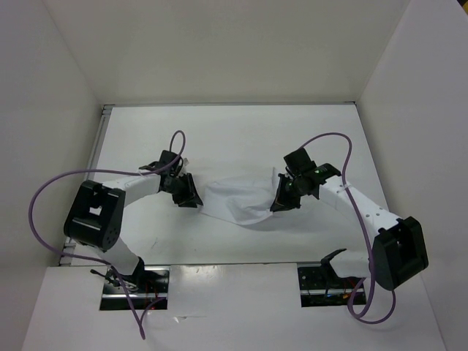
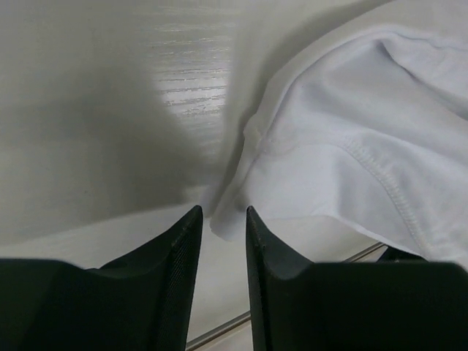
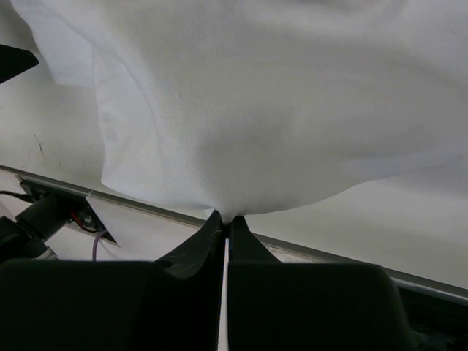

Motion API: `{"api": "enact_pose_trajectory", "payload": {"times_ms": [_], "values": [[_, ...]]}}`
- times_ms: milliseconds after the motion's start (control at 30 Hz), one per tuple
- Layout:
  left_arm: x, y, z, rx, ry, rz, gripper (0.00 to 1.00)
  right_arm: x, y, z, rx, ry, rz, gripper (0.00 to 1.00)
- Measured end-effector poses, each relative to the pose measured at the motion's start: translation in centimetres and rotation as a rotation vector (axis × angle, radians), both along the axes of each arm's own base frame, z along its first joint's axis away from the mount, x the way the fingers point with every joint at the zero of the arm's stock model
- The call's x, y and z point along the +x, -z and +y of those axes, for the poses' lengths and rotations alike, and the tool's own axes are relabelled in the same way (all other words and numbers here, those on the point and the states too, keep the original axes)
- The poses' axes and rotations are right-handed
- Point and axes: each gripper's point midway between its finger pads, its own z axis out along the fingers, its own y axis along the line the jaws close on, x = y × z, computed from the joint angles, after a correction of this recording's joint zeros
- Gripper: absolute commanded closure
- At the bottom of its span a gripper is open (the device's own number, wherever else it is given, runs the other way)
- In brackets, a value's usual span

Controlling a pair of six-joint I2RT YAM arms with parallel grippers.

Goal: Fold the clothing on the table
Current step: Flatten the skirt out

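One clothing piece [image 1: 238, 199] runs left-right across the counter [image 1: 219, 131], right fingers [image 3: 194, 256] pinching its edge, left fingers [image 2: 179, 256] spread empty.

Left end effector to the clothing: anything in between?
Nothing visible. The left end effector has its jaws apart, and the clothing has its hemmed corner right at the gap, with only bare table around it.
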Motion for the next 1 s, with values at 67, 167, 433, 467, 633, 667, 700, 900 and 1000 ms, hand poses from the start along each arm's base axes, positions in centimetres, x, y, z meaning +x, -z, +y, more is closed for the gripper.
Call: {"api": "enact_pose_trajectory", "payload": {"times_ms": [67, 167, 433, 467, 633, 667, 700, 900, 1000], "values": [[0.0, 0.6, -0.2, 0.006, 0.004, 0.009, 0.60, 0.0, 0.0, 0.0, 0.000, 0.001, 0.000, 1.00], [-0.3, 1.5, -1.3, -0.012, 0.019, 0.035, 0.60, 0.0, 0.0, 0.0, 0.001, 0.002, 0.001, 1.00], [-0.2, 1.8, -5.3, -0.079, 0.109, 0.025, 1.00, -0.4, 0.2, -0.1, 0.003, 0.016, 0.011, 1.00], [0.0, 1.8, -5.4, -0.077, 0.110, 0.023, 1.00, -0.4, 0.3, -0.1, 0.003, 0.019, 0.012, 1.00], [2.0, 1.2, -4.2, -0.021, 0.061, -0.002, 1.00, 1.2, 1.0, -0.7, -0.029, 0.052, 0.024, 1.00], [3.0, 0.7, -3.9, -0.013, 0.043, -0.016, 1.00, 2.2, 1.3, -1.0, -0.053, 0.068, 0.030, 1.00], [4.2, 0.1, -3.6, -0.007, 0.024, -0.038, 1.00, 3.6, 1.4, -1.4, -0.081, 0.085, 0.026, 1.00], [9.4, -4.6, -2.4, 0.004, -0.055, -0.198, 1.00, 12.4, -0.8, -2.2, -0.187, 0.142, -0.151, 0.99], [8.6, -6.1, -1.9, 0.002, -0.066, -0.228, 1.00, 13.0, -1.5, -2.3, -0.183, 0.141, -0.192, 0.98]]}}
